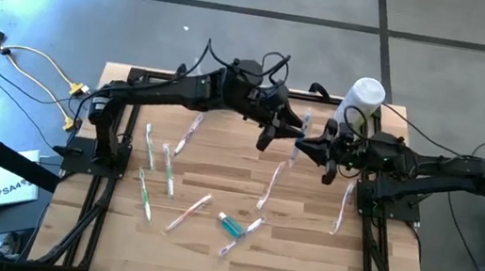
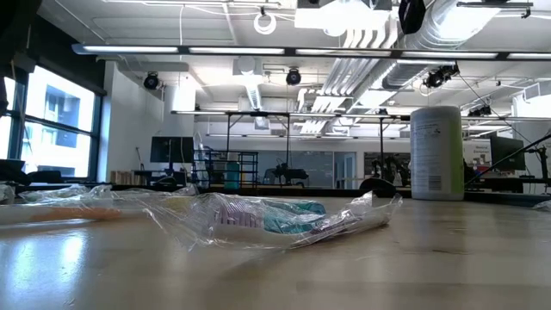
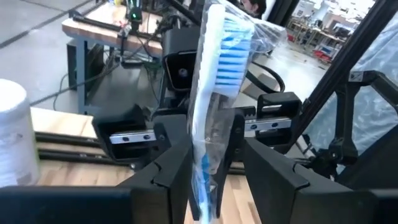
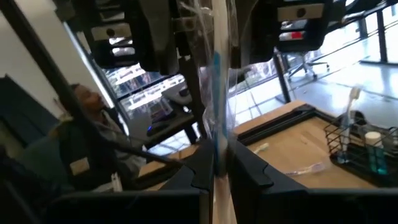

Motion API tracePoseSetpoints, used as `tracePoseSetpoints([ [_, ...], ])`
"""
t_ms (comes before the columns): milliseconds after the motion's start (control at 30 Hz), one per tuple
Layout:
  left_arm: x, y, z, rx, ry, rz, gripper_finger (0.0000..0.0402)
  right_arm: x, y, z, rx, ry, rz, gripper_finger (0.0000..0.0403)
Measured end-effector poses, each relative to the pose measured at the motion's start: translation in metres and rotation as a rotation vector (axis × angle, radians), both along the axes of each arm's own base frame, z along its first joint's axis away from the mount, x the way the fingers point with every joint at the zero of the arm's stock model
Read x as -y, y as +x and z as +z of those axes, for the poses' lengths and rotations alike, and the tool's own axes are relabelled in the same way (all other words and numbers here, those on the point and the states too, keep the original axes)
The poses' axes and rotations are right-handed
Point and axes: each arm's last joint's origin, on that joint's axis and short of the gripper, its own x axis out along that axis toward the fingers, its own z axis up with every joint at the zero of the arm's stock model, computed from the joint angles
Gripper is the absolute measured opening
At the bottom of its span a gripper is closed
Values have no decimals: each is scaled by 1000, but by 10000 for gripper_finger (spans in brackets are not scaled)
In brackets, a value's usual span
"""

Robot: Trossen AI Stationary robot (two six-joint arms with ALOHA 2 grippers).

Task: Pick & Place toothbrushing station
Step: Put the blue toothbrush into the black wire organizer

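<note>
1. High view: both arms meet at the upper centre of the frame. A wrapped toothbrush is held off the table between the left gripper and the right gripper. Its long axis runs roughly up-down in the frame. The toothbrushing station cannot be made out here and may be hidden under the left arm. A white container stands at the upper right. Loose wrapped brushes lie across the table's centre and left.

2. Low view: neither gripper is seen. Only wrapped brushes in the foreground and the white container at the right are seen.

3. Left wrist view: the left fingers stand partly closed. The brush is set between them but is not yet pinched. Its bristle head points away from the fingers.

4. Right wrist view: the right fingers are closed tight on the brush handle. The toothbrushing station is seen on the table beyond, near the table's black edge. It stands upright with its open top up, already holding a brush and a tube. Its long axis cannot be judged, as it is cut by the frame edge.

5. Judgement: the step in hand is taken to be a hand-over of the brush between the arms. The next move calls for the left gripper to close and the right one to let go. The brush must then be carried upright over a free compartment.
</note>
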Motion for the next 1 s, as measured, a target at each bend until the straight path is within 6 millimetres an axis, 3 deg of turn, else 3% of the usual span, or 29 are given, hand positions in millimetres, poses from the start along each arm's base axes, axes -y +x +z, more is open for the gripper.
tracePoseSetpoints([
  [367,9,7,-7,-25,-6,-5,131,-1,0,-4,-47,-14,52,17],
  [467,11,7,-7,-24,3,-3,101,-2,0,-5,-52,-16,57,17],
  [600,11,7,-8,-25,12,4,30,-2,0,-5,-54,-17,75,20],
  [1000,11,4,-8,-54,4,5,13,-4,-5,-7,-88,-29,130,144],
])
